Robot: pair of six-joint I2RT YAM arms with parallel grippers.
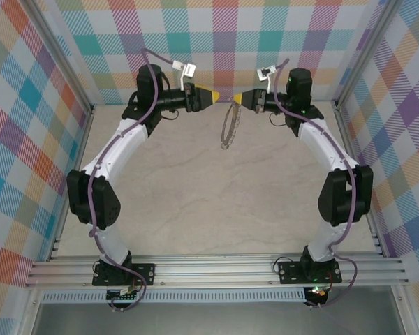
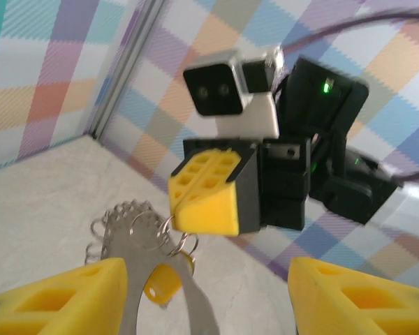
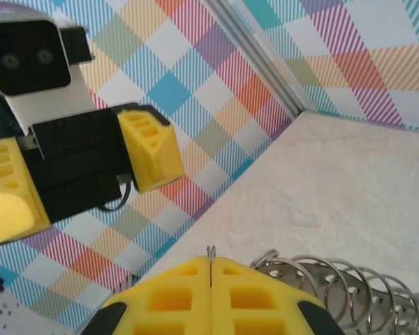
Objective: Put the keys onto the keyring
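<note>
Aloft, keyring (image 1: 229,127) with its key (image 2: 162,285) in clamped right claw (image 3: 211,269); left claw (image 1: 214,96) wide, empty.

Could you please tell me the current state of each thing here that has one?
left tool: open, fingers wide apart.
right tool: shut on the keyring.
keyring: hanging in the air from the right tool.
key: dangling at the keyring, in neither tool.

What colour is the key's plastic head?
Yellow-orange; the key shows best in the left wrist view, beside the keyring.
</note>
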